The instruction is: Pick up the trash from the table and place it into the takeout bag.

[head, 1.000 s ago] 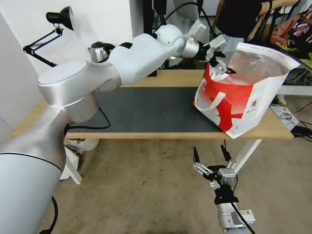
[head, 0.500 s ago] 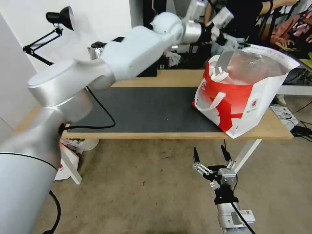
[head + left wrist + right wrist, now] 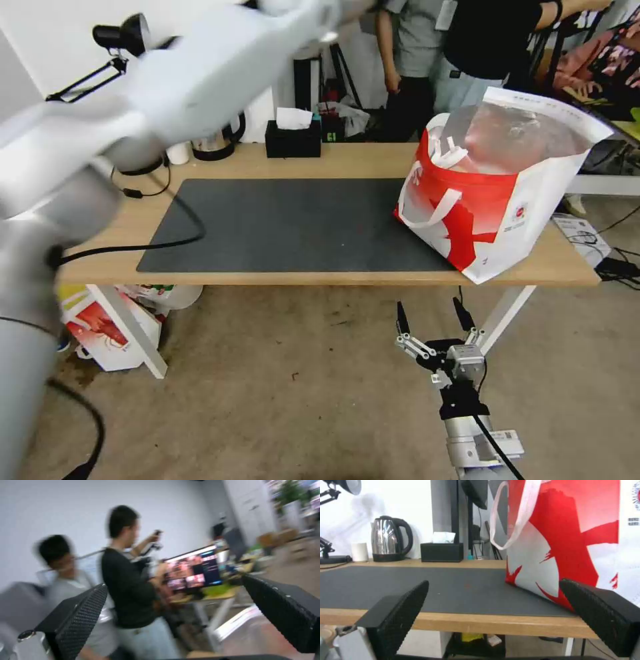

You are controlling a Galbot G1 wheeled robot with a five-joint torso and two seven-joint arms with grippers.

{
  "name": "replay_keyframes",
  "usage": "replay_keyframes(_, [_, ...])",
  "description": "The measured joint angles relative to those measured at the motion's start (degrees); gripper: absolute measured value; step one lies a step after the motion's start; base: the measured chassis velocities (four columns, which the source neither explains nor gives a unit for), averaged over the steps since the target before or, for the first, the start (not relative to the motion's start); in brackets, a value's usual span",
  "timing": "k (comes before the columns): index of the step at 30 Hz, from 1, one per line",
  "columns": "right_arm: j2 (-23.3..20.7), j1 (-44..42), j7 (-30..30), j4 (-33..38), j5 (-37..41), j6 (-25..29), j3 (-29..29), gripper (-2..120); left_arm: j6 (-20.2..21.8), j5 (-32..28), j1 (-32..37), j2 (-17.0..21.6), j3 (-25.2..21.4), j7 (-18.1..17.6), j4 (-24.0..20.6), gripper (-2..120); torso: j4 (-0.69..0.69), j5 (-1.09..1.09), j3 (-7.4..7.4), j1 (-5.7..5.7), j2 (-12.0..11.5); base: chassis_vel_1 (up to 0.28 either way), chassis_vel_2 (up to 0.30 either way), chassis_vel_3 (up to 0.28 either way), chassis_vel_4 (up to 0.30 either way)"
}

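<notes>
Nearest you, at about five o'clock in the head view, your right gripper [image 3: 431, 315] hangs low over the floor in front of the table, its two black fingers spread wide apart and holding nothing. Its own wrist camera looks level across the table edge, and the same fingers [image 3: 403, 610] frame the mat and the lower part of the bag.

Beyond it stands the table [image 3: 567, 263], light wood with a white leg, and the dark grey mat [image 3: 293, 223] lies along its middle. The takeout bag [image 3: 497, 200] sits at roughly two o'clock, resting on the right end of the mat and leaning back with its mouth open; you can see the silver lining and pale, reddish contents inside, too unclear to name. One white strap hangs down its front.

Under the table at eight o'clock a red-and-white carton [image 3: 100, 330] stands on the floor.

At the far edge, around eleven to twelve o'clock, you have the steel kettle [image 3: 217, 141] and the black tissue box [image 3: 292, 138].

Your left arm [image 3: 200, 73] sweeps high across from nine o'clock toward twelve, blurred. In its wrist view the left gripper [image 3: 173, 600] points out into the room, fingers set well apart with nothing between them.
</notes>
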Motion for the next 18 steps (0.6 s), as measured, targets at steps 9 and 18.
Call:
replay_keyframes(9, [0.0,0.0,0.0,0.0,0.0,0.0,0.0,100,-5.2,8.4,8.9,18.5,-5.6,-15.0,-18.9,100,-0.04,0.05,-0.01,0.0,0.0,0.0,0.0,0.0,0.0])
replay_keyframes(18, [0.0,0.0,0.0,0.0,0.0,0.0,0.0,100,-6.1,11.4,33.1,37.3,-28.5,-17.6,-34.5,100,-0.02,0.06,-0.02,-0.01,0.0,0.0,0.0,0.0,0.0])
